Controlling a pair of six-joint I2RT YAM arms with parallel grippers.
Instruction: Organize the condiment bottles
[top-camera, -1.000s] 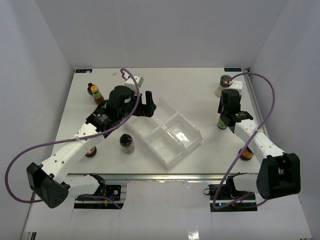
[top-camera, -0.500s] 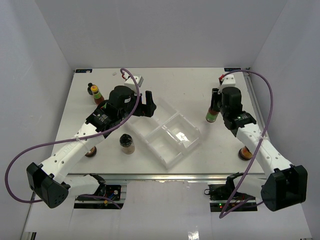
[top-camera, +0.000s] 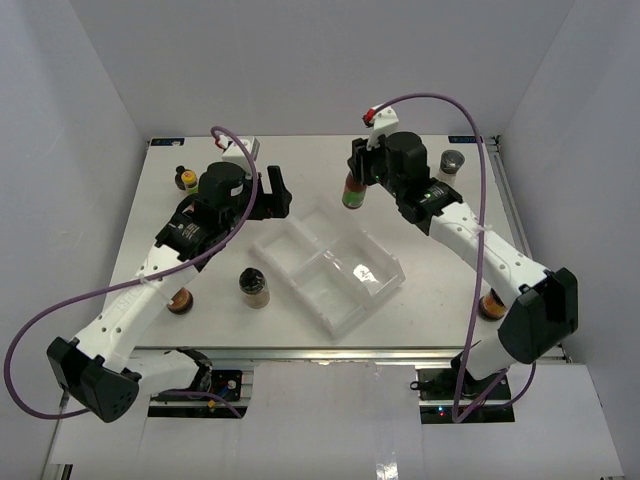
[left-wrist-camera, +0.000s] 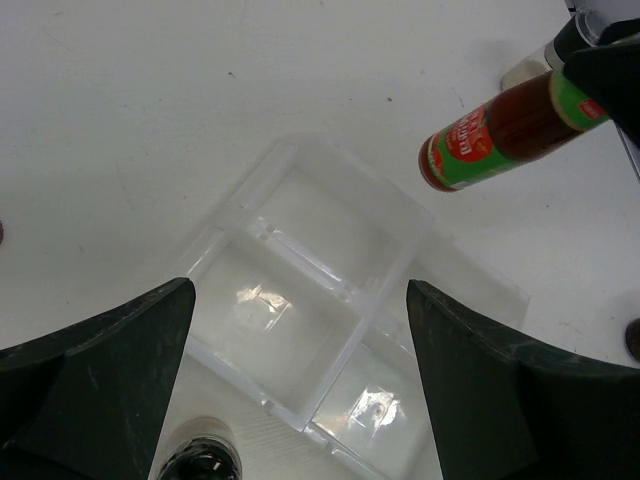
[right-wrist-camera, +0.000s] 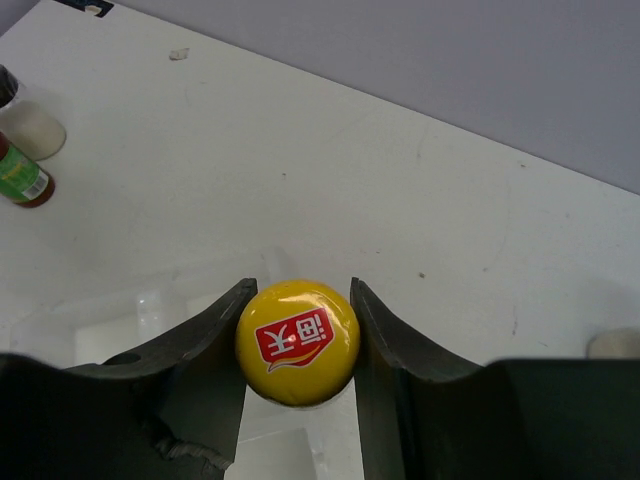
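Note:
My right gripper (top-camera: 360, 172) is shut on the yellow cap (right-wrist-camera: 297, 340) of a slim dark sauce bottle (top-camera: 354, 193). It holds the bottle upright in the air over the far corner of the clear tray (top-camera: 385, 262). The bottle also shows in the left wrist view (left-wrist-camera: 500, 130), and my right gripper shows in its own view (right-wrist-camera: 297, 345). My left gripper (top-camera: 268, 192) is open and empty, hovering over the tray's left end (left-wrist-camera: 300, 400). A second yellow-capped bottle (top-camera: 188, 180) stands at the back left, with a pale black-capped bottle (right-wrist-camera: 22, 122) beside it.
A dark-lidded shaker (top-camera: 254, 288) stands left of the tray. A brown jar (top-camera: 181, 301) sits under my left arm. A red-lidded jar (top-camera: 490, 306) sits at the right, partly behind my right arm. A pale dark-capped bottle (top-camera: 452, 164) stands at the back right.
My right gripper lifted the sauce bottle from the right side and carried it left and back to above the tray's far corner. My left gripper shifted slightly back and left.

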